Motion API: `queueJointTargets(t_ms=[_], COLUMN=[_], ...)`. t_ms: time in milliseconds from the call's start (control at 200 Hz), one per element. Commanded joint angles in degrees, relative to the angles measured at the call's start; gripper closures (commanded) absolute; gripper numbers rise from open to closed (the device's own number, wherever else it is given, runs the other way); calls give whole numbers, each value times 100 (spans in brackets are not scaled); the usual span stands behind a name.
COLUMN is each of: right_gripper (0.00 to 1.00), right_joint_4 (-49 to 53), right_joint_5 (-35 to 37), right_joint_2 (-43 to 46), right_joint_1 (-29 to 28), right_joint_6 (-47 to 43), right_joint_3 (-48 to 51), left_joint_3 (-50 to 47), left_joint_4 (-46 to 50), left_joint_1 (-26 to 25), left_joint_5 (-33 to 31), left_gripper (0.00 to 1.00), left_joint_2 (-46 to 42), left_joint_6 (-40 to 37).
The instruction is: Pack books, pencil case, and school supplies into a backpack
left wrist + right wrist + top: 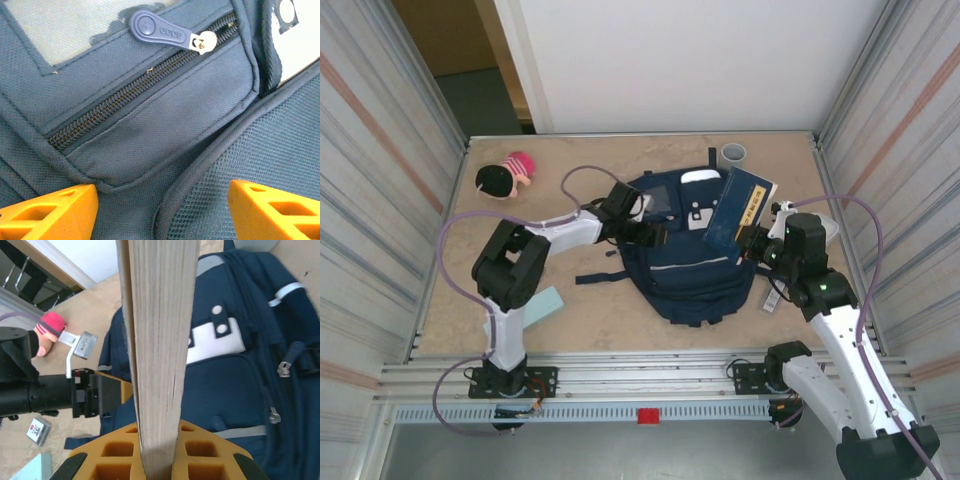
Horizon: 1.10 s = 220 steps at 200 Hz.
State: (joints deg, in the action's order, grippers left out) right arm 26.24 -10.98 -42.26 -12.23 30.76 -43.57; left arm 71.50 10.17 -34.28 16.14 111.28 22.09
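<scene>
The right pincer (157, 452) is clamped on the book (157, 340), whose page edge stands upright in its wrist view. From above, the book's navy cover leans over the top right corner of the backpack (690, 275). The left pincer (162, 215) hangs wide with nothing between its orange fingers (50, 210), just over a pocket (150, 130); its wrist view gives the meshed zipper teeth close up. The pencil case (542, 305) lies on the table (450, 310), left of the backpack and apart from it.
</scene>
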Motion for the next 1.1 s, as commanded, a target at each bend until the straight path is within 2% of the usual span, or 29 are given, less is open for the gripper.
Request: queueJointTargets(t_ms=[0,246,341,421,541,651,772,827,922,1097], right_gripper=[100,100,100,100,100,100,100,100,100,100], right_joint_4=[-193,-510,-634,-798,-1160,-1353,-1219,-1115,-880,-464], right_joint_5=[-228,-1247,-1440,-1654,-2294,-2955,-2692,-2618,-2588,-2090], right_joint_2=[80,-165,-204,-170,-140,-168,-224,-293,-467,-707], right_joint_1=[36,28,10,10,-3,-168,-736,-1013,-1490,-2355], right_joint_6=[-141,-473,-697,-950,-1502,-2243,-3123,-3526,-4235,-5434], right_joint_3=[-126,-108,-83,-55,-3,20,-1,-26,-85,-117], left_joint_3=[-736,-1376,-1225,-976,-674,-520,-447,-396,-309,-276], left_joint_4=[1158,1384,1325,1260,1082,1012,1248,1424,1788,2769], left_joint_1=[481,1412,1446,1400,1125,685,131,-65,-255,-541], left_joint_5=[-763,-1099,-991,-643,-59,584,1279,1364,1381,1013], left_gripper=[29,29,28,19,19,17,17,16,17,15], left_joint_2=[-115,-1184,-1646,-2071,-2819,-3538,-4226,-4462,-4726,-4983], left_joint_6=[160,-130,-441,-698,-1282,-2214,-3552,-3974,-4277,-4924])
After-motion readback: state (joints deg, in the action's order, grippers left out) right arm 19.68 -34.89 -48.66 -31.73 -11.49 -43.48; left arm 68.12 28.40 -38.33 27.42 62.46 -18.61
